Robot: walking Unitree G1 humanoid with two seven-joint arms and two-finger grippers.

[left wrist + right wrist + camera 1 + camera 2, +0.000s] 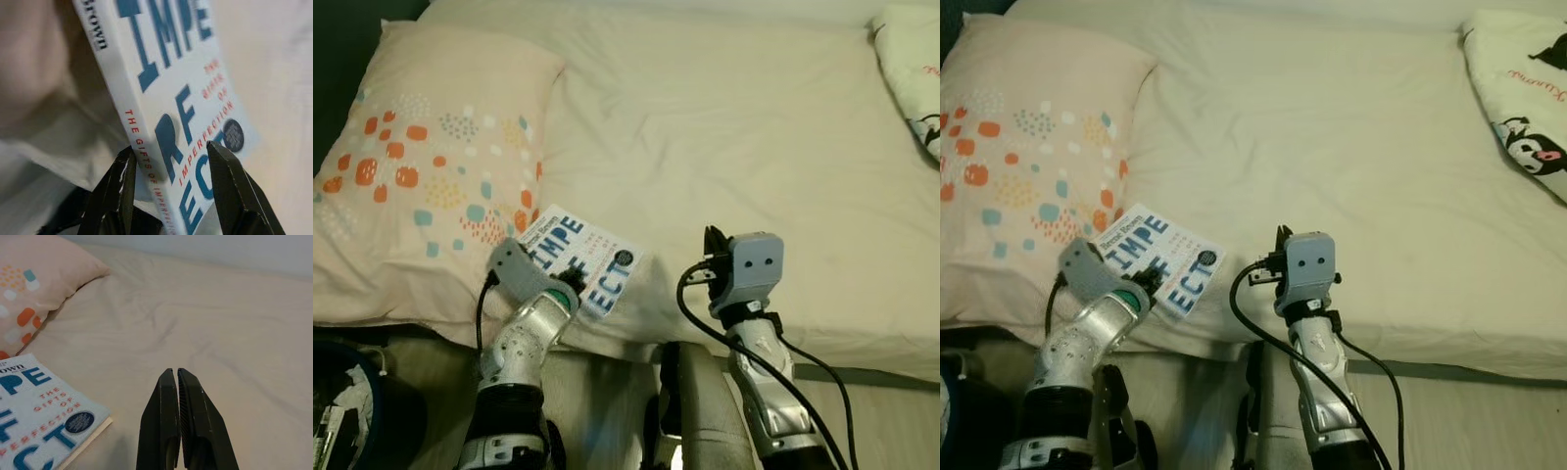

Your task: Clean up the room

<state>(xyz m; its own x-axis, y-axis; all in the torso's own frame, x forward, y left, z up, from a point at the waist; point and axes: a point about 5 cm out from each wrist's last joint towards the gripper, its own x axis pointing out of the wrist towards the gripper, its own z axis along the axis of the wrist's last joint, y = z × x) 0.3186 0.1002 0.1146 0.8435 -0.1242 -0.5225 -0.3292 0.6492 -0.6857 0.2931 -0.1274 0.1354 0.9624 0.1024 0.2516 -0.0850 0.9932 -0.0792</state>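
On the far left I see the patterned pillow (421, 166) lying on the bed (734, 137). At its near right corner my left gripper (168, 161) has its two fingers spread on either side of the book (582, 257), one along the spine edge and one on the cover (white, with big blue letters). The book lies at the bed's near edge, partly against the pillow. To its right, my right gripper (177, 411) hovers over bare sheet, fingers pressed together, holding nothing. A second printed pillow (1523, 108) sits far right.
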